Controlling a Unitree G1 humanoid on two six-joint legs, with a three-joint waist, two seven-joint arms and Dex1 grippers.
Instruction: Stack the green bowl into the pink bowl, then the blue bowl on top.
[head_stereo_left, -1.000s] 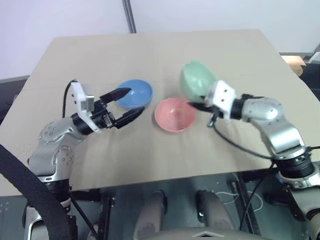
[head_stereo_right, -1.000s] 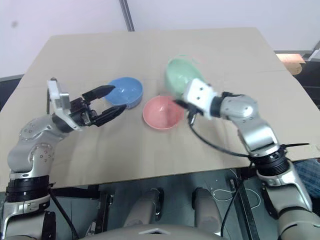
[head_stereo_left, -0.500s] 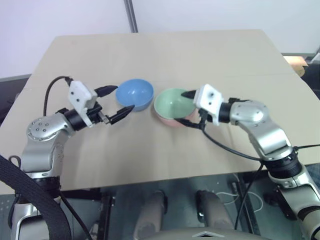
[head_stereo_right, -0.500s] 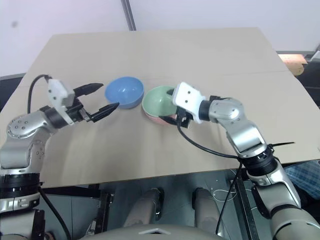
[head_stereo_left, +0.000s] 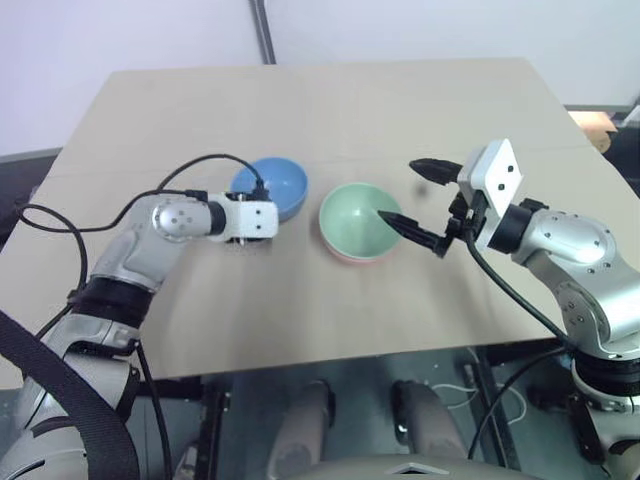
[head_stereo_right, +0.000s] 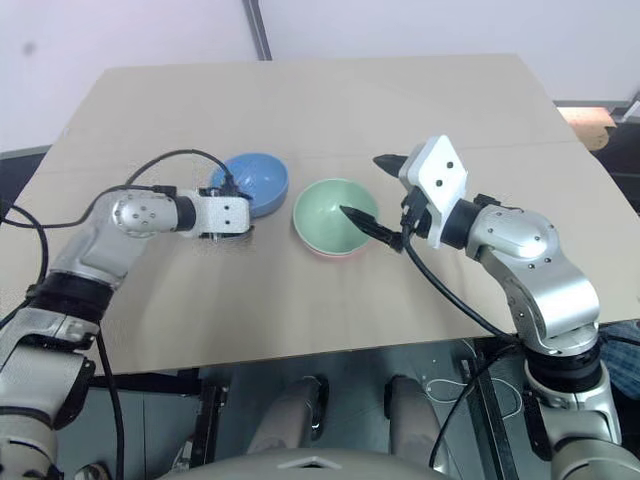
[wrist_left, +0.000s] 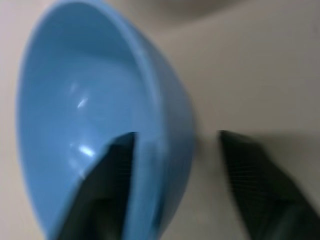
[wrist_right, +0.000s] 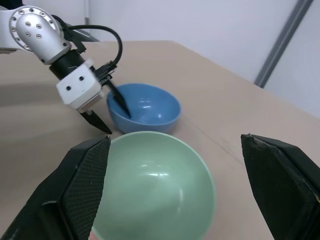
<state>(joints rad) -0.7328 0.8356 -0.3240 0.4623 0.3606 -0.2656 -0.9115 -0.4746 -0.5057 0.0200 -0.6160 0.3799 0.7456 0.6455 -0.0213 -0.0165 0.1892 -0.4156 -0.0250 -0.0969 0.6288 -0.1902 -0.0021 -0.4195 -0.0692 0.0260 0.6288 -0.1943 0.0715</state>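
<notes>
Three bowls sit near the middle of the tan worktop (head_stereo_left: 430, 100), and the green bowl (head_stereo_left: 362, 220) serves as the landmark. It rests nested inside the pink bowl (head_stereo_left: 352, 259), of which a thin salmon rim peeks out along the green bowl's near edge. The blue bowl (head_stereo_left: 272, 186) stands upright just to the robot's left of the green bowl, close beside it, with a narrow strip of worktop between the two.

The right hand (head_stereo_left: 420, 200) hovers at the green bowl's right side with its two black fingers spread wide and nothing between them; one fingertip reaches over the bowl's right rim, the other points out above the worktop farther back. In the right wrist view the green bowl (wrist_right: 152, 197) lies between those spread fingers, untouched.

The left hand (wrist_right: 110, 110) is at the blue bowl's near-left rim, on the far side from the green bowl. In the left wrist view one finger (wrist_left: 107, 185) lies inside the blue bowl (wrist_left: 95, 120) and the other outside its wall, straddling the rim; whether they press the wall I cannot tell. A black cable (head_stereo_left: 190, 172) loops over the left forearm.
</notes>
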